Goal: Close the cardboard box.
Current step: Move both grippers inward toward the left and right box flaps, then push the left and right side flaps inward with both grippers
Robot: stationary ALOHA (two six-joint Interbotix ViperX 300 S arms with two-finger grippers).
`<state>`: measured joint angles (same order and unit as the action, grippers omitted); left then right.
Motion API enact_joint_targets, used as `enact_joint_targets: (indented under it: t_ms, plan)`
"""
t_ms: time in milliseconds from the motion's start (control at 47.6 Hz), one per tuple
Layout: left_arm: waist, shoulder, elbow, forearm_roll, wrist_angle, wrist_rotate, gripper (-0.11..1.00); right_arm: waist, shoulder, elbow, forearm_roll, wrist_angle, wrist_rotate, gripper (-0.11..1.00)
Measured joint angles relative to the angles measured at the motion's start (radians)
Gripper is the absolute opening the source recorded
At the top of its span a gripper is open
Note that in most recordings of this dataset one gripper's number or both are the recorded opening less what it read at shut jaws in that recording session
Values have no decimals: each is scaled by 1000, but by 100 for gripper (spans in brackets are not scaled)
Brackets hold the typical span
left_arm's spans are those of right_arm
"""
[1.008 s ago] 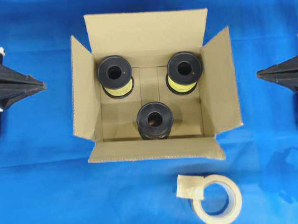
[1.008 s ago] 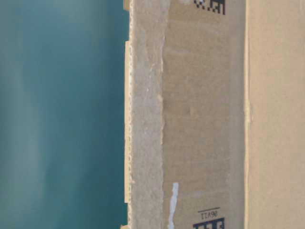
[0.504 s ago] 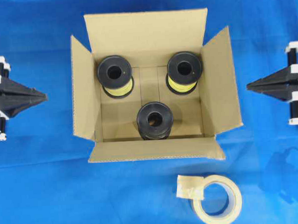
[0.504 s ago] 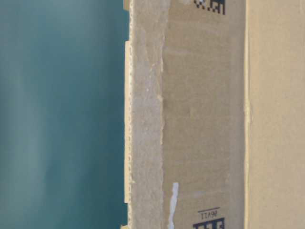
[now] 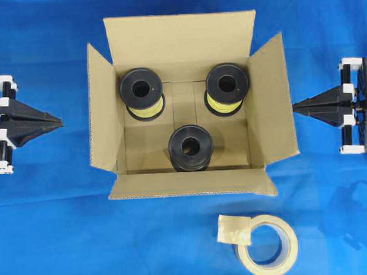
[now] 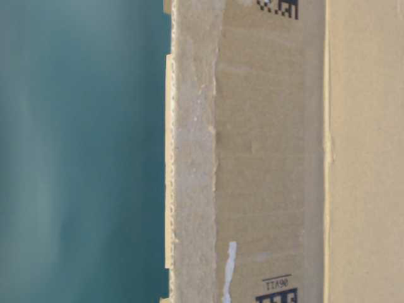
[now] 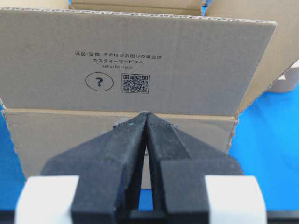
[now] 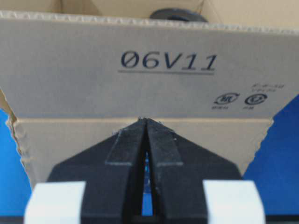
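The cardboard box [image 5: 141, 38] stands open in the middle of the blue cloth, all of its flaps spread outward. Inside it are three black spools [image 5: 191, 147]. My left gripper [image 5: 59, 123] is shut and empty, pointing at the box's left flap [image 7: 140, 60] from a short way off. My right gripper [image 5: 294, 109] is shut and empty too, its tip close to the right flap [image 8: 154, 65] printed "06V11". The right part of the table-level view is filled by the box's brown wall [image 6: 271, 158].
A beige tape roll [image 5: 266, 244] with a loose end lies on the cloth in front of the box, right of centre. Blue cloth [image 5: 47, 231] covers the table all around.
Both grippers have moved inward toward the box's side flaps. The box and tape roll have not moved.
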<state>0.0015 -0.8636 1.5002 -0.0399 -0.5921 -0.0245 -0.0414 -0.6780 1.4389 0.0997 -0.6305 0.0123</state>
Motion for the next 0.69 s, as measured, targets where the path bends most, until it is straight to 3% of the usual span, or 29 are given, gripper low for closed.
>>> enact_joint_targets:
  t_ms: [357,693]
  plan:
    - [20,140,-61,-2,-71,8,0,0,127,-89,-2,-3,5,0]
    - [29,476,-210,-2,-199,21,0,0,301,-215,-5,-35,0,0]
